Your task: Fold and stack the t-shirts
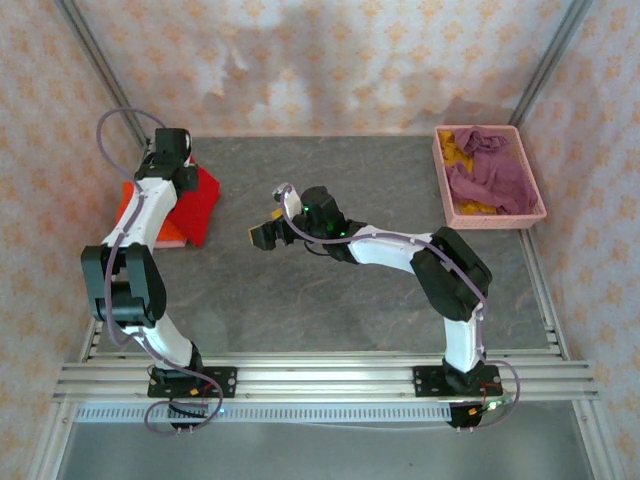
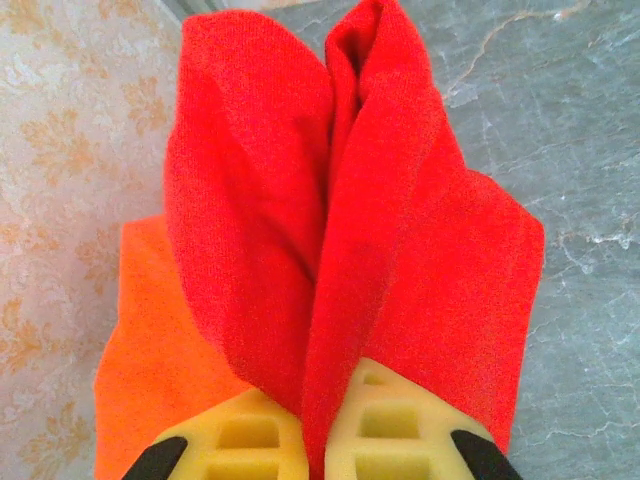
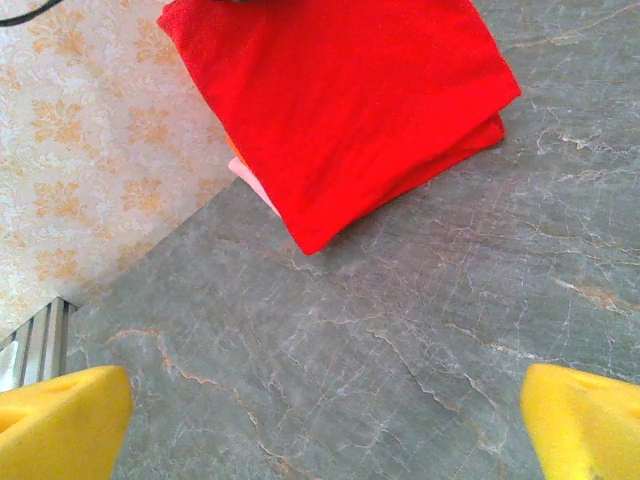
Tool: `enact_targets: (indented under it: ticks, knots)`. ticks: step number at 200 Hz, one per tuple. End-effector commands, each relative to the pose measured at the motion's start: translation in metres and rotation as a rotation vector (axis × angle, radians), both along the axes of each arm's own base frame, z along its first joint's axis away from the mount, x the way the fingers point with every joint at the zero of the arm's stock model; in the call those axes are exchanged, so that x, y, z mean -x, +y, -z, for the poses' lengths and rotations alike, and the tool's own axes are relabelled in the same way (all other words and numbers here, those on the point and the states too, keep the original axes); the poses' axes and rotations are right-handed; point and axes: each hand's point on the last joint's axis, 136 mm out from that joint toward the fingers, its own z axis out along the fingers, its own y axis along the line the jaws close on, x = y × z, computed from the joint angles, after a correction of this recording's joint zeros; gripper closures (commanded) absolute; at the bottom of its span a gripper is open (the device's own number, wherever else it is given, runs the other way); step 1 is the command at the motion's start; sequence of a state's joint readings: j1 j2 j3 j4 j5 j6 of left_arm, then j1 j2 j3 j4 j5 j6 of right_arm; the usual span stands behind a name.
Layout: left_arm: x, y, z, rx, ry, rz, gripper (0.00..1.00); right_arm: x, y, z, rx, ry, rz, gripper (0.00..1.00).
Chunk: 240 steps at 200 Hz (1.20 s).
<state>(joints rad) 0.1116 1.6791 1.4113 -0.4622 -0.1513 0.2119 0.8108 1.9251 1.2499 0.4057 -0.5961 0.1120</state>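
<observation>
The bench (image 1: 340,300) is a grey, stone-look slab with pale veins running across it. At about nine o'clock, close to the left edge, a small pile of folded cloth lies on it. A pink shirt (image 1: 172,240) shows lowest, against the bench. An orange shirt (image 1: 127,205) lies over it, and a red shirt (image 1: 203,198) is on top, one corner reaching toward the centre. At about two o'clock, in the far right corner, a pink plastic basket (image 1: 492,220) stands flat on the bench. Its long side runs along the right edge, well apart from the pile.
</observation>
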Motion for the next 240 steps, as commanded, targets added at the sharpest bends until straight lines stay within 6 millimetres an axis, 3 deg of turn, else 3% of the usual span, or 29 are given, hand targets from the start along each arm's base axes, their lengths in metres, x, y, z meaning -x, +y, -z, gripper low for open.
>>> enact_targets:
  ticks: [1, 78, 151, 191, 240]
  knots:
    - [0.002, 0.0, -0.053, -0.018, -0.115, 0.018, 1.0, -0.003, 0.008, -0.015, -0.049, -0.03, -0.018, 0.01]
    - [0.014, 0.016, -0.069, -0.07, -0.092, -0.013, 1.0, -0.003, 0.009, -0.017, -0.059, -0.027, -0.021, 0.01]
    - [0.024, 0.044, -0.075, -0.122, -0.074, -0.078, 1.0, -0.002, 0.01, -0.017, -0.064, -0.018, -0.024, 0.01]
    - [0.023, 0.059, -0.065, -0.105, -0.066, -0.113, 1.0, -0.002, 0.012, -0.017, -0.073, -0.009, -0.028, 0.01]
    - [0.026, 0.084, -0.033, -0.115, 0.02, -0.189, 1.0, -0.001, 0.012, -0.016, -0.069, -0.001, -0.03, 0.01]
